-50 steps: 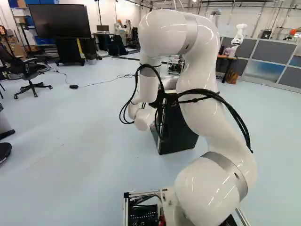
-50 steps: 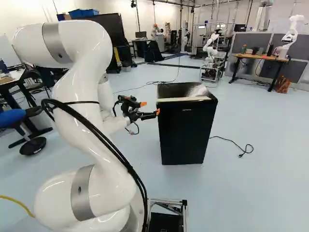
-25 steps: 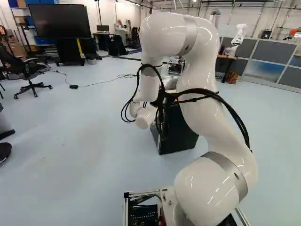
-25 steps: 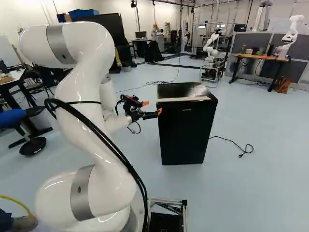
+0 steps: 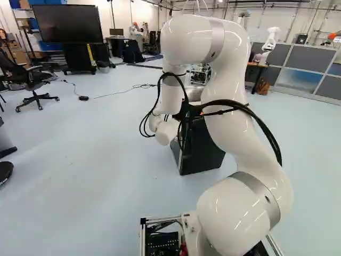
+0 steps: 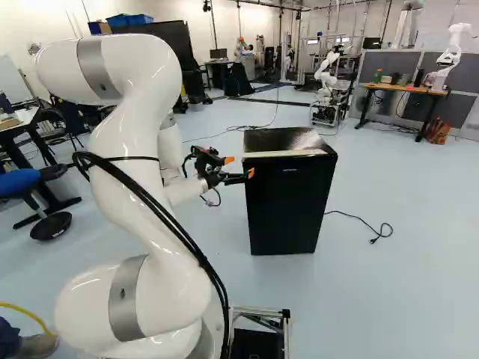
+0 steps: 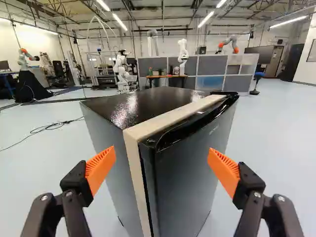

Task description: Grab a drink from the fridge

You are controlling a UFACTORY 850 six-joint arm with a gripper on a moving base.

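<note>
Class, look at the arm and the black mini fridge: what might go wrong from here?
The open gripper faces the near corner of the mini fridge, so its fingers may slip off rather than pull the door. Pressing forward might shove the fridge along the floor. If it slides, the power cord beside it may snag.

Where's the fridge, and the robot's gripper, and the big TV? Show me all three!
Fridge (image 6: 290,209): right base view, on the front of its door.
Gripper (image 7: 161,150): wrist view, midway between its orange fingertips.
TV (image 5: 66,24): left base view, on its dark screen.
</note>
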